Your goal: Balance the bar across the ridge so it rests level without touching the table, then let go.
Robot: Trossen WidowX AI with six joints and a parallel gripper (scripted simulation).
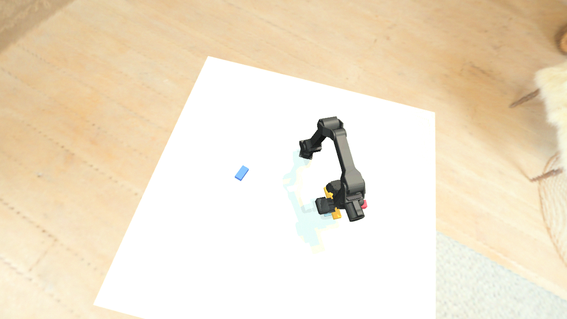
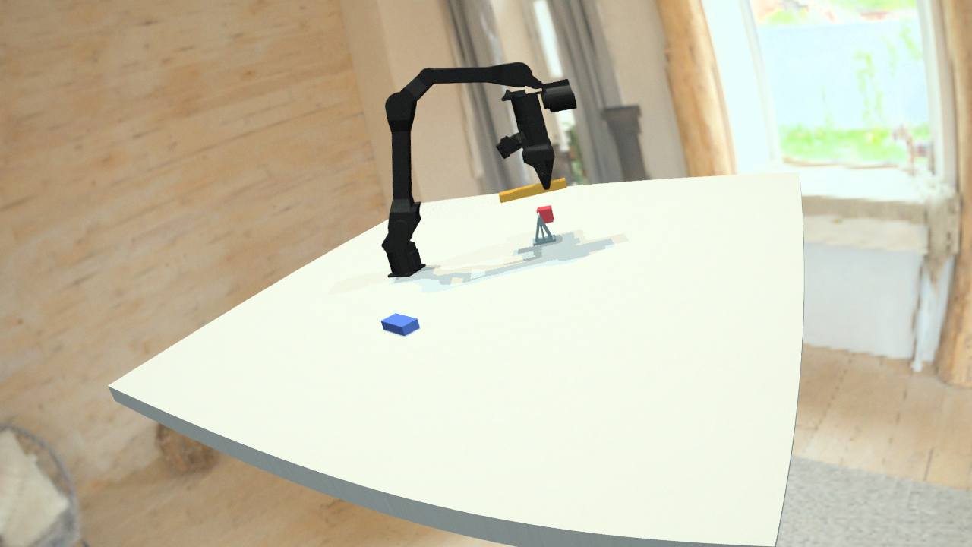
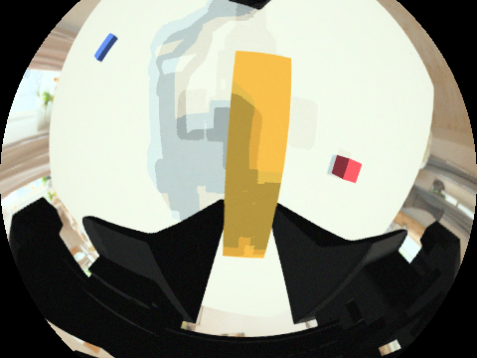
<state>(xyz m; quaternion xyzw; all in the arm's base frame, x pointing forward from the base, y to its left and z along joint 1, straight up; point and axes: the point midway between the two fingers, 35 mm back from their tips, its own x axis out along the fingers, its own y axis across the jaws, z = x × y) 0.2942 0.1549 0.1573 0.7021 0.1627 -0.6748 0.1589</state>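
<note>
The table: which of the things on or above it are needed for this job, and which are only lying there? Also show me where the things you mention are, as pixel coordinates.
For the job:
- yellow bar (image 1: 336, 214) (image 2: 522, 193) (image 3: 260, 129), held in the gripper (image 2: 546, 186) (image 3: 248, 207)
- grey ridge (image 1: 328, 215) (image 2: 544, 240), below the bar

Just lying about:
- blue block (image 1: 241, 173) (image 2: 400, 324) (image 3: 105, 48)
- red block (image 1: 364, 204) (image 2: 545, 214) (image 3: 347, 169)

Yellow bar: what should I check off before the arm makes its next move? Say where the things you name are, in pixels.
1. Bar (image 1: 336, 214) (image 2: 519, 193) (image 3: 263, 124) held in tool (image 2: 546, 187) (image 3: 248, 207): ok.
2. Bar off table (image 1: 198, 238) (image 2: 544, 381) (image 3: 388, 109): ok.
3. Tool holding bar's middle: not ok, looks nearer one end.
4. Bar level: cannot tell; exterior view itself is tilted.
5. Bar centered above small stand (image 1: 328, 215) (image 2: 544, 232): cannot tell.
6. Blue block (image 1: 242, 173) (image 2: 399, 324) (image 3: 105, 47) away from stand: ok.
</note>
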